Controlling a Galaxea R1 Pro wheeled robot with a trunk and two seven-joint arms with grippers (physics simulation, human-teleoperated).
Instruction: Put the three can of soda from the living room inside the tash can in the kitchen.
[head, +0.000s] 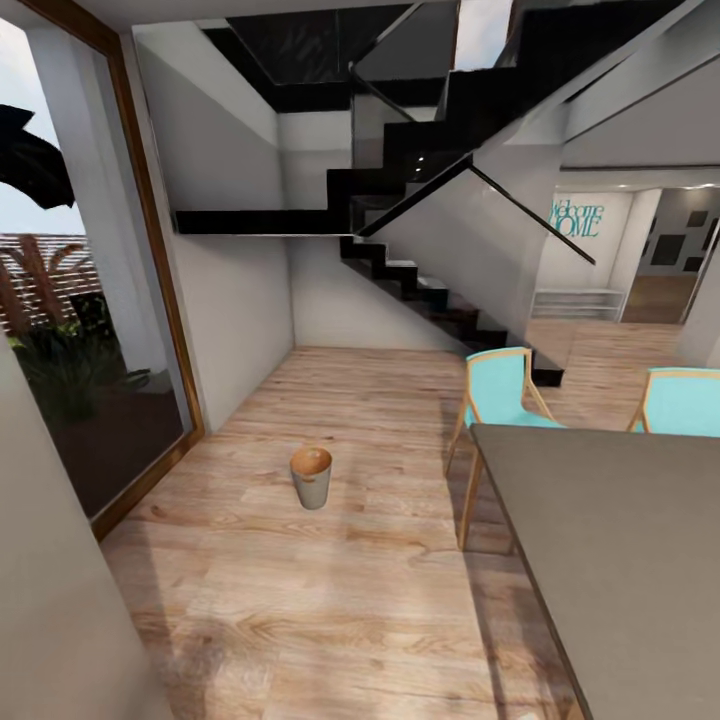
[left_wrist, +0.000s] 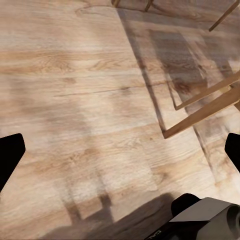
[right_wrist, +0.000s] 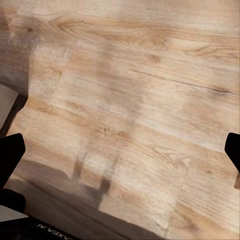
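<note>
Both arms aimed at wood floor (left_wrist: 75, 100), left fingers (left_wrist: 10, 155) and right fingers (right_wrist: 10, 155) spread wide, empty

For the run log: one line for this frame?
bin upright on floor | left gripper open, empty | right gripper open, empty

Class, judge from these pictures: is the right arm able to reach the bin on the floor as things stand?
Probably not yet. The bin stands alone out on the wood floor, some way ahead; nothing blocks the path. The right gripper hangs open over bare boards.
</note>
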